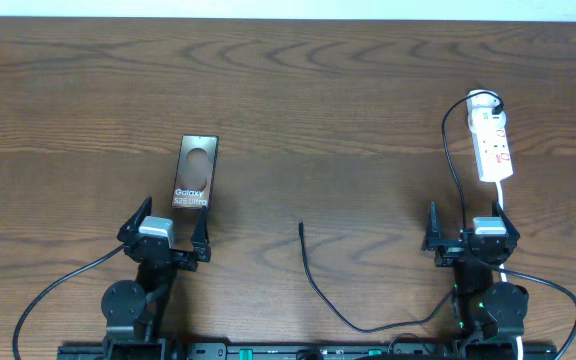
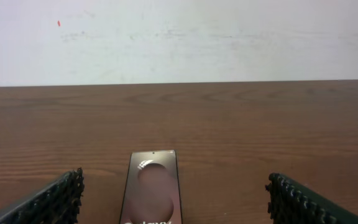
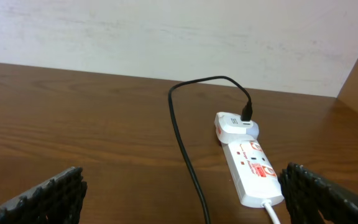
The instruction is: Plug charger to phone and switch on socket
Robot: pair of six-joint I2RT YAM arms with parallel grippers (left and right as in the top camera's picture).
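The phone (image 1: 195, 171) lies flat on the table at the left, brown face up with white text; in the left wrist view it (image 2: 153, 186) sits between my open fingers. My left gripper (image 1: 164, 233) is open just in front of the phone's near end. The charger cable (image 1: 313, 280) runs from its free tip near the table's middle down to the front edge, then up to the socket (image 1: 491, 145) at the right. My right gripper (image 1: 471, 236) is open, near the socket (image 3: 248, 165), with the cable (image 3: 188, 158) between its fingers.
The socket's white cord (image 1: 504, 215) runs toward the right arm base. A white adapter (image 3: 234, 126) with a black plug sits at the strip's far end. A white wall (image 2: 179, 37) stands behind the table's far edge.
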